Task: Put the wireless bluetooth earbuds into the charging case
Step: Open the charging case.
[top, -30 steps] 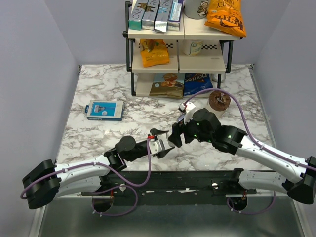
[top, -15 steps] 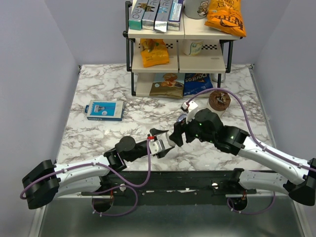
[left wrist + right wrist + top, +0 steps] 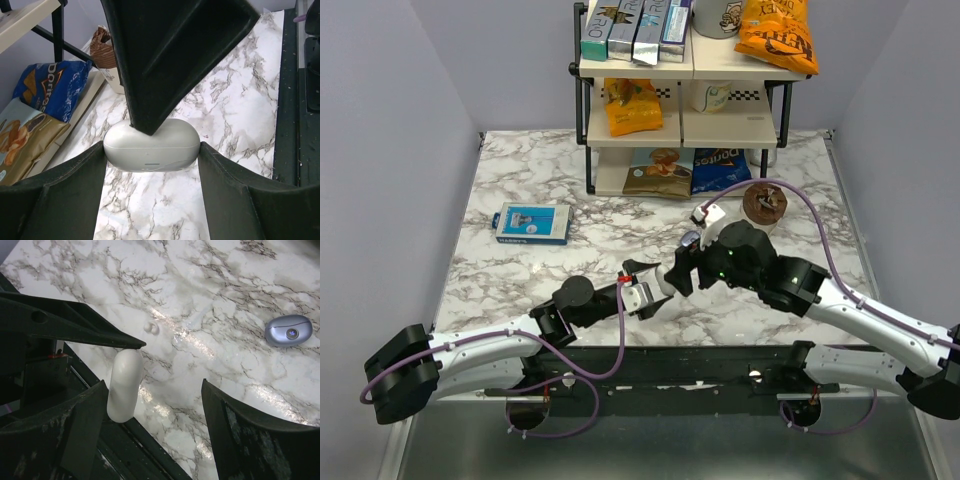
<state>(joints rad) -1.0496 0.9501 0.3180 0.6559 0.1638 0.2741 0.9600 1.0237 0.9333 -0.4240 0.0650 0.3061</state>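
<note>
Grips the white oval charging case in the left gripper, squeezed end to end between both fingers and held above the near edge of the marble table. Rests one finger of the right gripper on that case, touching its upper side with the tip. Spreads the right jaws wide, clamping nothing. Seen from overhead, has the two grippers nose to nose near the front middle of the table.

Holds the charging case in the left gripper. Shows another object in the right wrist view lying on the marble: rounded, lavender-blue, with a small dark window on its face. Sits off to the side, past the finger farther from the case, not between the jaws. Well apart from the case and from the left fingers.

Shows one earbud as well: tiny, pale, alone on the table. Lies just past the tip of the left gripper's upper finger, near the case's far end but clear of it. Falls within the spread of the right jaws, touching neither finger. Well apart from the lavender-blue object, with marble between.
</note>
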